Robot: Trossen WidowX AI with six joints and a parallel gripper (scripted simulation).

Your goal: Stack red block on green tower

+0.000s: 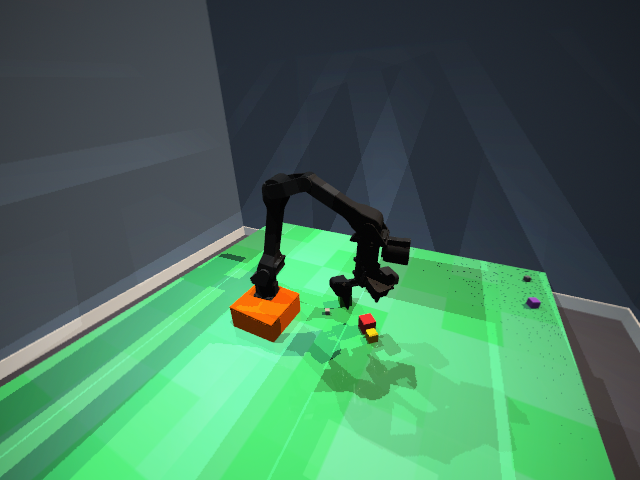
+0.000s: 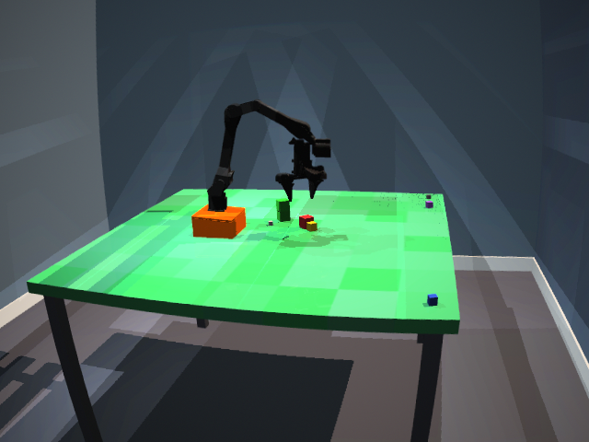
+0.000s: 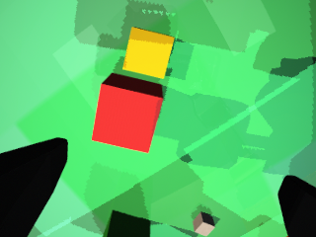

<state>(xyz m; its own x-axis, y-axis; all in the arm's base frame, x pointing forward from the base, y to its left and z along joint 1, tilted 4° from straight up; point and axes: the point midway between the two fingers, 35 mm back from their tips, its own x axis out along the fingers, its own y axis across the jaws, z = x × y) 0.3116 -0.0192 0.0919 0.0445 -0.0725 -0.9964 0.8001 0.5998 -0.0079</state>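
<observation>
My gripper [image 2: 300, 193] hangs released, holding nothing. Red block [image 3: 126, 117], left-center in the wrist view, apparently touches the yellow block [image 3: 149, 53]; descend squarely, avoiding the green tower [image 2: 282, 209].

Arm arched forward, gripper pointing down and wide open

The black arm [image 2: 228, 143] rises upright from its orange base [image 2: 218, 222], bends at the elbow and slopes down away from the base to the wrist. The gripper [image 2: 300, 192] hangs above the table, out beyond the base, fingers [image 2: 287, 182] spread fully apart with tips pointing down and nothing between them.
</observation>
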